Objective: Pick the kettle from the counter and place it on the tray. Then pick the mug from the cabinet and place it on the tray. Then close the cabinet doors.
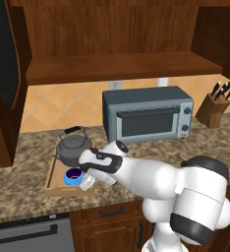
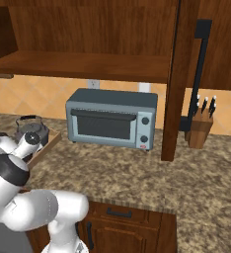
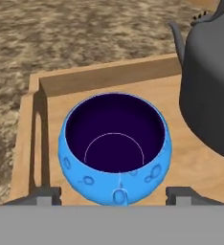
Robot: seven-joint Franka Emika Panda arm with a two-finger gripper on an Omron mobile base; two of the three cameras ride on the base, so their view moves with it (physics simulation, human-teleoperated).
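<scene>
The blue mug (image 3: 115,148) stands upright on the wooden tray (image 3: 109,76), in its near corner. The dark grey kettle (image 3: 209,91) stands on the same tray just beyond it. My gripper (image 3: 113,195) is open, with both fingertips short of the mug's body. From the left base view, the gripper (image 1: 86,181) hangs beside the mug (image 1: 73,176) on the tray (image 1: 50,183), with the kettle (image 1: 73,146) behind. The cabinet (image 1: 122,66) above is open, its doors (image 1: 6,74) (image 2: 176,79) swung out.
A grey-blue toaster oven (image 1: 147,114) stands on the granite counter (image 1: 18,157) right of the tray. A knife block (image 1: 215,106) sits at the far right. The right door's black bar handle (image 2: 201,64) hangs over the counter (image 2: 137,173).
</scene>
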